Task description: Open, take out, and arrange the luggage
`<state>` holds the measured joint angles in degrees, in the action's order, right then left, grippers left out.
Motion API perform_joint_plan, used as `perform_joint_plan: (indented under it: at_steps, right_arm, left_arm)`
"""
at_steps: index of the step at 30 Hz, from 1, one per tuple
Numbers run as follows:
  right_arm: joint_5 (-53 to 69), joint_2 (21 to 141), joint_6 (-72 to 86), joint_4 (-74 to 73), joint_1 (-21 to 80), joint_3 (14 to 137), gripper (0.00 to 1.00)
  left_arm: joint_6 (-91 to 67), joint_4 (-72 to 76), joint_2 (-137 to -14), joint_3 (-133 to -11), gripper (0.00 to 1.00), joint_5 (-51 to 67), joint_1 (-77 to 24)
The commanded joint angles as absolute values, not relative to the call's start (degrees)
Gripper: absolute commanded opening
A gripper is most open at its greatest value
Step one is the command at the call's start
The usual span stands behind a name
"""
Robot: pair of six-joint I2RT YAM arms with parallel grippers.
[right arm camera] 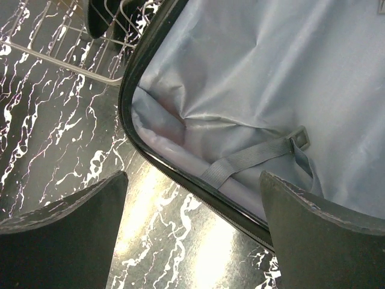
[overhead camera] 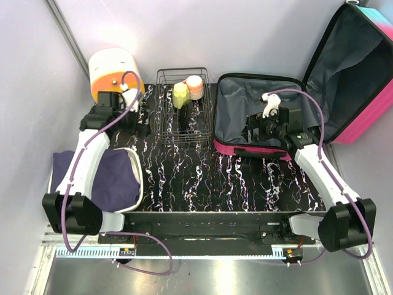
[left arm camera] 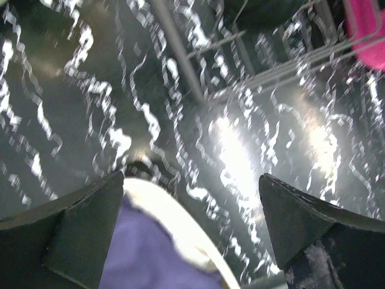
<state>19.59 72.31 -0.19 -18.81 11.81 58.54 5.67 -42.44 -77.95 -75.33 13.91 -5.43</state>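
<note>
Luggage lid (overhead camera: 359, 67) past top view's right edge; wire basket (left arm camera: 180, 57) blurry

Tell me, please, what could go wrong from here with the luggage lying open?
1. The open right claw hangs over the luggage rim; lowering it might strike the zipper edge or snag the grey strap.
2. The raised lid leans by the wall; a nudge could tip it onto the arm.
3. The wire basket sits right beside the luggage, so a sideways swing might knock it.
</note>
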Motion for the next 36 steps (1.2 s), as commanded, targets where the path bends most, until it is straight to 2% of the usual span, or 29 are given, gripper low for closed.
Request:
perform_joint_plan:
  at_steps: [1, 6, 9, 15, 18, 26, 36]
  right_arm:
    - [19.6, 66.9, -3.7, -19.3, 11.5, 58.0, 1.0]
    - [20.7, 66.4, -3.3, -19.6, 11.5, 57.7, 1.0]
    - [20.8, 67.0, -3.3, -19.5, 11.5, 57.7, 1.0]
    - [21.4, 69.4, -3.3, -19.4, 11.6, 59.4, 1.0]
    - [21.5, 70.0, -3.0, -19.6, 11.5, 60.0, 1.0]
    - [20.7, 71.6, -3.6, -20.0, 11.6, 61.6, 1.0]
    - [20.2, 73.2, -3.9, -19.1, 11.5, 62.9, 1.0]
  left_arm:
    - [17.7, -58.4, -73.7, -74.3, 0.99, 18.7, 3.8]
    - [23.6, -70.2, -77.6, -73.8, 0.99, 17.5, 17.3]
    - [25.2, -68.0, -79.5, -71.5, 0.99, 16.2, 19.9]
    - [26.5, -59.4, -90.2, -67.2, 0.95, 10.8, 19.7]
    - [29.3, -55.8, -94.2, -69.2, 0.98, 13.4, 18.6]
    - [36.5, -55.1, -109.0, -84.3, 0.99, 14.6, 10.1]
    - [43.8, -58.4, -115.9, -98.1, 0.99, 13.3, 6.2]
